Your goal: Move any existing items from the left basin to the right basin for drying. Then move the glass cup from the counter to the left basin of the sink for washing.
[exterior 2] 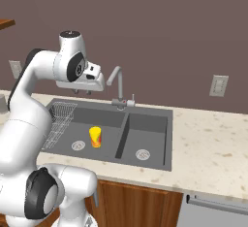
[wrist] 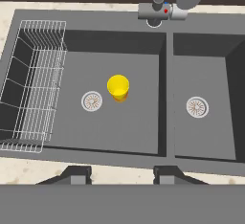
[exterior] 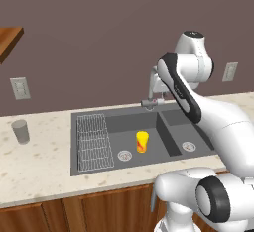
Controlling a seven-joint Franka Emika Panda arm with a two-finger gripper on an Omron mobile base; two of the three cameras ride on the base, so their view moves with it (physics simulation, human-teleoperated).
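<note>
Yellow cup w/ red-orange band (wrist: 118, 87): upright in left basin (wrist: 129, 127), beside drain. Tool (wrist: 122, 175): above sink, jaws part open, empty. Step: 1st transfer, not begun. Next: descend, grip yellow cup, shift to right basin (wrist: 210, 137). Glass cup (exterior: 21, 131): on counter (exterior: 34, 169).

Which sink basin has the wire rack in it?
The left basin, the wider one holding the wire rack and yellow cup; the right basin has none.
</note>
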